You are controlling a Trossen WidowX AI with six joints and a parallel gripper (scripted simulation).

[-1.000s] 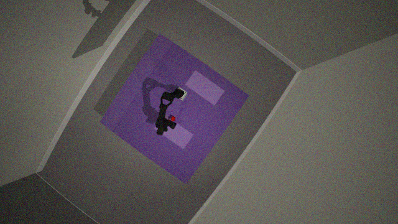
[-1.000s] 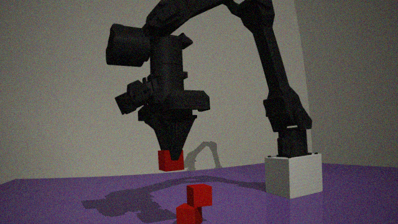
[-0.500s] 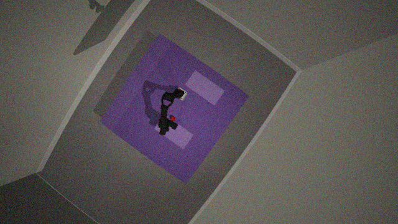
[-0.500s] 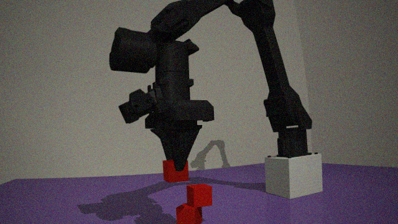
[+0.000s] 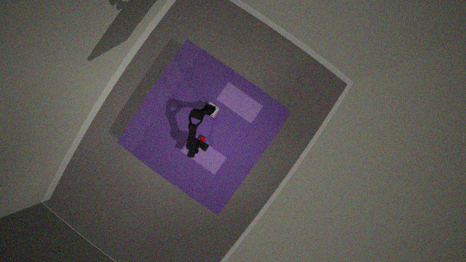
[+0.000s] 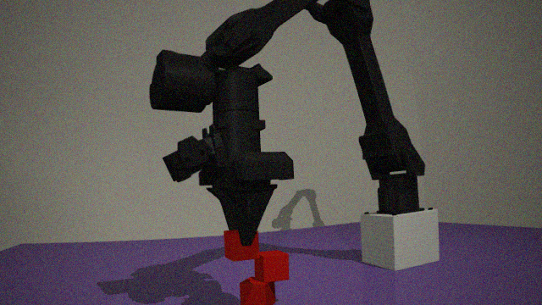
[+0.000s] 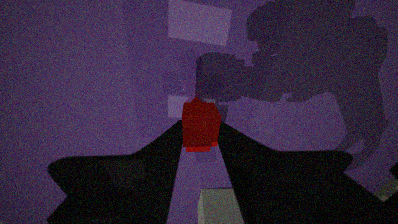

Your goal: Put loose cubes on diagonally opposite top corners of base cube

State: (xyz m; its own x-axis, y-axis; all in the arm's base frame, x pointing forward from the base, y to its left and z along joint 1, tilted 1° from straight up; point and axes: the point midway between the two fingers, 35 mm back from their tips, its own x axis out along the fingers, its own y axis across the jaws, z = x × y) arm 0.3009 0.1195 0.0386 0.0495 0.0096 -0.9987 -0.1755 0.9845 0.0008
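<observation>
In the outside view, the black gripper (image 6: 242, 237) points straight down. Its two fingers are partly closed and pinch a red cube (image 6: 234, 251) between them. This held cube hangs up in the air, above the purple mat (image 6: 85, 263).

Just at 4 o'clock from the held cube sits a second red cube (image 6: 273, 265). It rests on top of the red base cube (image 6: 256, 292), which is at its 7 o'clock and is cut off by the bottom edge of the picture. The second cube sits off to one side of the base cube, so part of it sticks out. The held cube looks very close to the second cube, near its upper left corner, but I cannot tell if they touch.

Further right, at 3 o'clock from the cubes, a white block (image 6: 400, 239) stands on the mat. The arm (image 6: 373, 93) rises out of it, bends over at the top and comes down to the gripper.

In the wrist view, the held cube (image 7: 201, 123) sits between the two dark fingers, and a thin strip of red shows just under it at 6 o'clock.

In the top view, only a small red spot (image 5: 202, 138) shows beside the dark arm.
</observation>
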